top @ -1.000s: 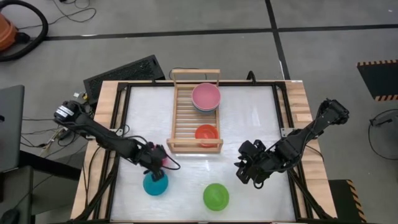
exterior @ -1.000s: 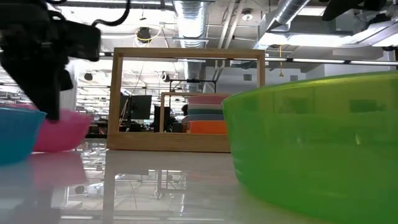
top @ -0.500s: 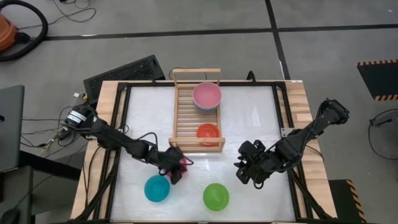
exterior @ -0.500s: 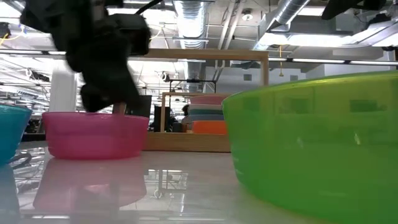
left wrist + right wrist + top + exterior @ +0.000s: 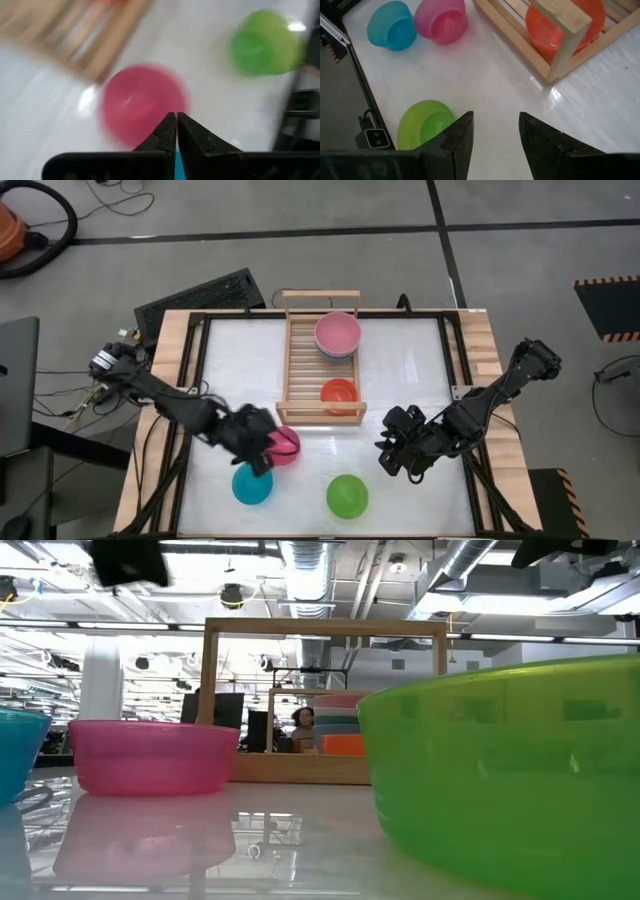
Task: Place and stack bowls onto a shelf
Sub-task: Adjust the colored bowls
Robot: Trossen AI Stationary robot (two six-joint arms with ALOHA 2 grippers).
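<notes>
Notably, no legible brand, label or writing appears on any item. Left gripper (image 5: 262,452) is rising over the white tabletop (image 5: 410,370), between the magenta bowl (image 5: 284,445) and the cyan bowl (image 5: 250,483); its arm reaches in from the table's left edge, and its fingers are pressed together on nothing in the left wrist view. Magenta bowl stands upright on the table just off the near end of the wooden shelf (image 5: 297,370), touching neither. Right gripper (image 5: 398,456) waits near the table's right side, fingers spread and empty. Lime green bowl (image 5: 347,495) rests at the near edge. On the shelf, the orange-red bowl (image 5: 339,394) occupies the near end, and a stack topped by the light pink bowl (image 5: 337,332) the far end.
</notes>
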